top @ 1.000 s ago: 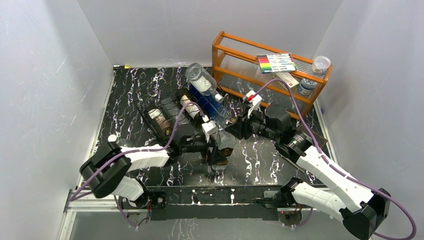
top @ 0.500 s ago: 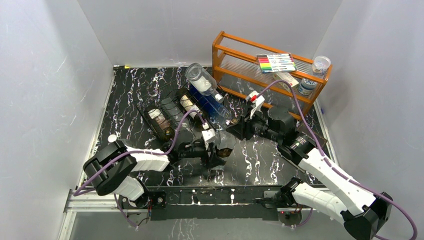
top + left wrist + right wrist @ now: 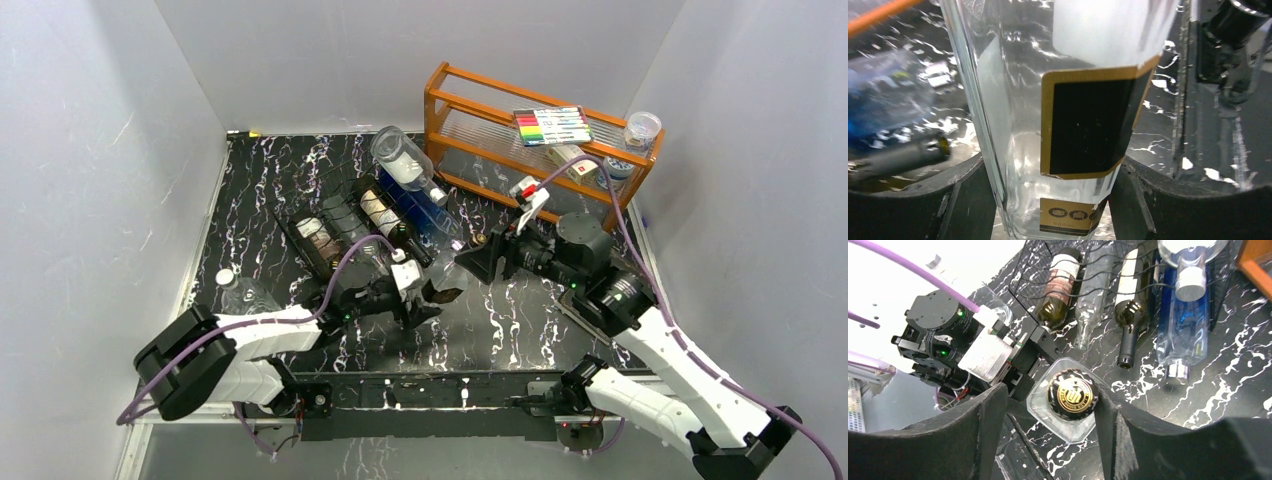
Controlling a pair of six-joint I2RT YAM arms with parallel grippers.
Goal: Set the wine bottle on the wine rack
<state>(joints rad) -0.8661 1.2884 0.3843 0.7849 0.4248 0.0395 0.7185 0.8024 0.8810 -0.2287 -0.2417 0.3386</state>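
Observation:
The wine bottle is clear glass with a black and gold label and a black and gold cap. It sits mid-table, in front of the black wire wine rack. My left gripper is shut on the bottle's lower body, a finger pressed to each side. The left gripper reaches in from the left. My right gripper stands open around the cap, its left finger well clear of it. The right gripper points at the bottle from the right.
The wine rack holds several lying bottles, among them a blue one, and a clear bottle rests on top. An orange wooden shelf at the back right carries a marker pack and jars.
My right gripper has opened, let go of the bottle's cap and risen slightly. My left gripper has closed on the bottle's body and shifted slightly left.

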